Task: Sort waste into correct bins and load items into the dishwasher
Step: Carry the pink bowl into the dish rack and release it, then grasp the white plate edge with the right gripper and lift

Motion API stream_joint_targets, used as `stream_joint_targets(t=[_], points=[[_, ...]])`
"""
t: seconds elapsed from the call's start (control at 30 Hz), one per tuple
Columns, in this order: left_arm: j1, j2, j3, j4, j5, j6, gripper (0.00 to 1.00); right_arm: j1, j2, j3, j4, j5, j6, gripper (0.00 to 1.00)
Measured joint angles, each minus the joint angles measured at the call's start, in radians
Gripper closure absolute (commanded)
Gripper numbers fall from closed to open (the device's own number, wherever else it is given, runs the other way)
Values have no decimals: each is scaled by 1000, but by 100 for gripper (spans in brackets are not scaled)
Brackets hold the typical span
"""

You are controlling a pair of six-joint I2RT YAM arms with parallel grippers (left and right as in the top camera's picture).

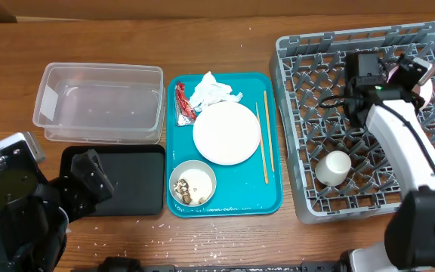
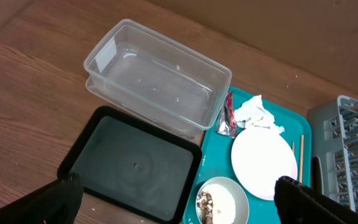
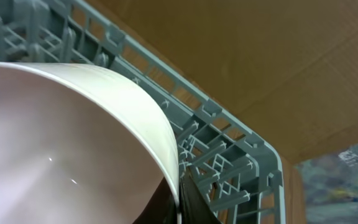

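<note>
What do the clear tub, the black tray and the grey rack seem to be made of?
The clear tub: transparent plastic, glossy; the table shows through its walls. The black tray: probably plastic, semi-matte, with soft reflections and rounded corners. The grey rack: moulded plastic by its look, with a matte lattice and pegs.

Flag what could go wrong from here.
1. The right claw pinches the held bowl by its rim alone, near the rack's corner wall; the bowl may slip, or land on the wall and tip.
2. The tray bowl has crumbs in it; racking it unemptied would likely spill them into the rack.
3. The tissue lies at the plate's edge; lifting the plate may drag it.
</note>
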Motion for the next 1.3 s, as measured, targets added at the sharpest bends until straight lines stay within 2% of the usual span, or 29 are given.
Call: stream_joint_targets(t=[0.27, 0.43, 0.47, 0.5, 0.57, 0.63, 0.8, 0.93, 1.03, 1.1, 1.23, 1.3], points=[[0, 0, 0, 0, 0, 0, 0, 6, 98, 0, 6, 45, 0, 96], [0, 0, 0, 0, 0, 0, 0, 68, 100, 0, -32, 58, 2, 96], [0, 0, 0, 0, 0, 0, 0, 84, 101, 0, -47, 59, 0, 89], [0, 0, 0, 0, 0, 0, 0, 105, 105, 0, -65, 58, 5, 52], [0, 0, 0, 0, 0, 0, 0, 126, 108, 0, -84, 48, 8, 35], [0, 0, 0, 0, 0, 0, 0, 145, 109, 0, -102, 45, 8, 25], [0, 0, 0, 0, 0, 0, 0, 174, 107, 23, -154, -2, 9, 23], [0, 0, 0, 0, 0, 0, 0, 212, 65, 124, -228, -175, 9, 26], [0, 0, 0, 0, 0, 0, 0, 267, -8, 233, -254, -422, -20, 31], [0, 0, 0, 0, 0, 0, 0, 298, -47, 272, -246, -595, -45, 31], [0, 0, 0, 0, 0, 0, 0, 357, -84, 294, -241, -961, -75, 34], [0, 0, 0, 0, 0, 0, 0, 385, -71, 287, -241, -1072, -54, 34]])
